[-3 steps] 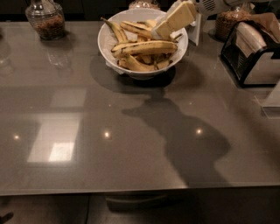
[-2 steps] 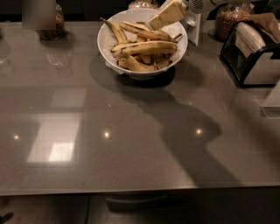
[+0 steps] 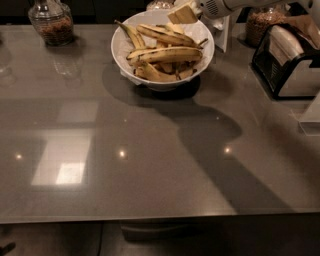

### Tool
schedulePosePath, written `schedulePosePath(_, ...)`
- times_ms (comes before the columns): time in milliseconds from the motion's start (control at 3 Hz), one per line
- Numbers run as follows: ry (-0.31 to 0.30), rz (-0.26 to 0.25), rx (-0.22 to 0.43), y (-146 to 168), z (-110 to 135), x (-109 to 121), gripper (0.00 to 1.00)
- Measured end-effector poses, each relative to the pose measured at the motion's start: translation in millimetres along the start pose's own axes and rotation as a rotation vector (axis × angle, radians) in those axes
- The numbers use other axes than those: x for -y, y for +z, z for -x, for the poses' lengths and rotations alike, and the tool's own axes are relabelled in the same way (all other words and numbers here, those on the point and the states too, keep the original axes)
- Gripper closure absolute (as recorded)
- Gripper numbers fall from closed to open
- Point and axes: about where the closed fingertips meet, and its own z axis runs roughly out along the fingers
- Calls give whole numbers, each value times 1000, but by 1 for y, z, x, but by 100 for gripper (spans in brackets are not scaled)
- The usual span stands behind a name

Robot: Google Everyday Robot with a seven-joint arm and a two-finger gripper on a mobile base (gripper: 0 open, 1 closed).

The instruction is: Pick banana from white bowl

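Note:
The white bowl (image 3: 205, 60) stands at the back middle of the grey table and holds several bananas. The banana (image 3: 165, 35), long, slim and speckled, lies across the top of the pile. Below it lies a thicker, brighter banana (image 3: 167, 54). A short dark-tipped banana (image 3: 131, 33) points up at the bowl's left side. My gripper (image 3: 182, 14), cream-coloured, hangs just above the bowl's far right rim, close over the slim banana's right end. Its arm reaches in from the top right. I see nothing held in it.
A glass jar (image 3: 50, 22) with brown contents stands at the back left. A black and white holder (image 3: 290, 60) stands at the right, with another jar (image 3: 262, 25) behind it. A white upright object (image 3: 223, 32) stands behind the bowl. The table's front edge (image 3: 160, 217) runs along the bottom.
My gripper has moved left and slightly down, from beside the bowl's right rim to above its far rim. The bananas and the bowl have not shifted.

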Motion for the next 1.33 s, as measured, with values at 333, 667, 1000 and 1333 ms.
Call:
schedulePosePath(333,17,28,-4,12,-4,-8,57)
schedulePosePath(667,17,28,-4,12,-4,-8,54)
schedulePosePath(1000,37,54,11,14,0,-22,51)
schedulePosePath(1333,54,75,18,16,3,-32,50)
